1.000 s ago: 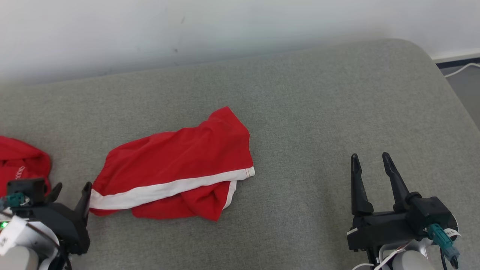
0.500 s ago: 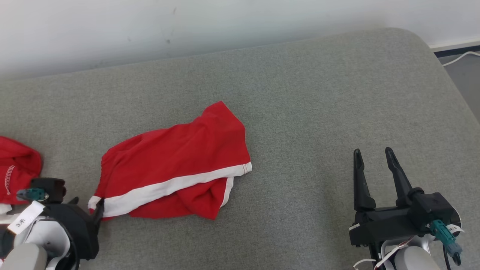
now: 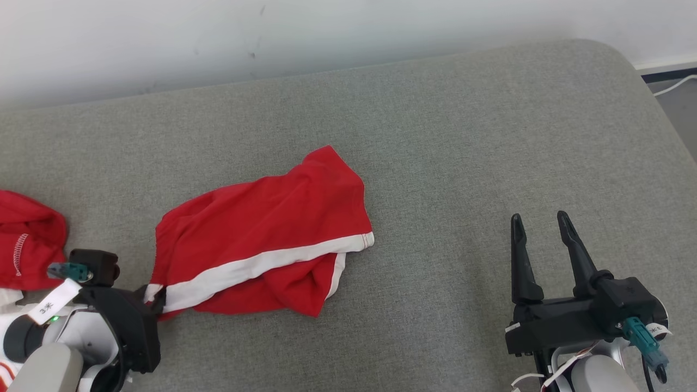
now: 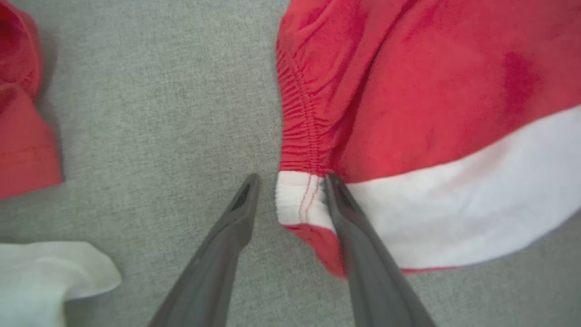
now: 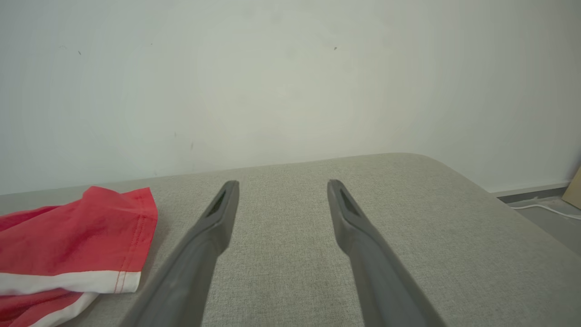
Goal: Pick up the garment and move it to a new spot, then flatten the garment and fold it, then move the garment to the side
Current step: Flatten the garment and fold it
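Observation:
The garment is a pair of red shorts with a white side stripe, lying crumpled on the grey cushion left of centre. My left gripper is at its lower-left corner. In the left wrist view my left gripper is open and straddles the white waistband corner of the shorts: the right finger lies over the fabric and the left finger stands a little clear of it. My right gripper hovers open and empty at the lower right, well away from the shorts; its gap frames bare cushion.
A second red garment lies at the far left, with a white cloth next to it. The grey cushion runs back to a pale wall and rounds off at the right, where a white cable lies on the floor.
My left gripper has moved in to the shorts' waistband corner, and its fingers now straddle the fabric. The head camera has shifted slightly. The right gripper has barely moved.

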{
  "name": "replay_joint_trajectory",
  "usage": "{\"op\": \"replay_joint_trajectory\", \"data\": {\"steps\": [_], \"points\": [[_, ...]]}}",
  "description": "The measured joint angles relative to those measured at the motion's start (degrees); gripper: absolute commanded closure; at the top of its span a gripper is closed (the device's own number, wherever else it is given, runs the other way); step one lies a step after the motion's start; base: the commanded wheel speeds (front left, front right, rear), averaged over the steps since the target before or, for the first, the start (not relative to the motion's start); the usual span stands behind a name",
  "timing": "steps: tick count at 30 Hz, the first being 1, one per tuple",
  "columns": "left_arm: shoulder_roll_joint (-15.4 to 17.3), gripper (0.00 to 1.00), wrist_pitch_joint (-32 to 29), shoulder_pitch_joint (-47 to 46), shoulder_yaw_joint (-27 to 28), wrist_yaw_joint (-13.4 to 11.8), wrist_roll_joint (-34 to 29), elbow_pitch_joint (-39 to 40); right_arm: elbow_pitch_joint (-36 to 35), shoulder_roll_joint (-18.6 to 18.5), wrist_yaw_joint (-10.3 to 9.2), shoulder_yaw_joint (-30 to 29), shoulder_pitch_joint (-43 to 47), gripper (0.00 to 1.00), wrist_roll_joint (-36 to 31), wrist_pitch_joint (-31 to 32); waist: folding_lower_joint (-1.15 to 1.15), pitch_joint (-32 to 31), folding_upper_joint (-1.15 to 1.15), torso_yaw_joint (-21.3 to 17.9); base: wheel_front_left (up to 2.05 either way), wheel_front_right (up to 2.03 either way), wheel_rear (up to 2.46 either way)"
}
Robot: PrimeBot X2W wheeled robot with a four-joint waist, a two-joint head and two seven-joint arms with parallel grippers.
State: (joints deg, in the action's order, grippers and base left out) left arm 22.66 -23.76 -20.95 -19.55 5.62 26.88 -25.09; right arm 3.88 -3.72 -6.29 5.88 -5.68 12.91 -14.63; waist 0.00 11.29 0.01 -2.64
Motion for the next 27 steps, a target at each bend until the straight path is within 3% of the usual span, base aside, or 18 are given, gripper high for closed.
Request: {"op": "replay_joint_trajectory", "data": {"steps": [7,19,27], "points": [[-0.89,1.00,-0.53,-1.47,-1.11,0.44,0.23,0.22,-0.04,-0.65,0.79,0.99,-1.01,0.00,-0.67,0.01,0.00,0.36,0.00,0.47,0.00,0.00,0.00],[-6.93,1.00,-0.83,-4.56,-4.37,-0.14,-0.97,-1.20,6.81,-1.81,6.66,8.92,-10.39,0.00,-2.03,15.47,0.00,0.04,0.00,4.42,0.00,0.00,0.00],[-7.84,1.00,-0.31,-5.31,-4.78,-0.59,-0.96,-2.16,14.64,-1.33,9.58,11.87,-15.60,0.00,-0.78,23.36,0.00,-0.32,0.00,6.96,0.00,0.00,0.00]]}}
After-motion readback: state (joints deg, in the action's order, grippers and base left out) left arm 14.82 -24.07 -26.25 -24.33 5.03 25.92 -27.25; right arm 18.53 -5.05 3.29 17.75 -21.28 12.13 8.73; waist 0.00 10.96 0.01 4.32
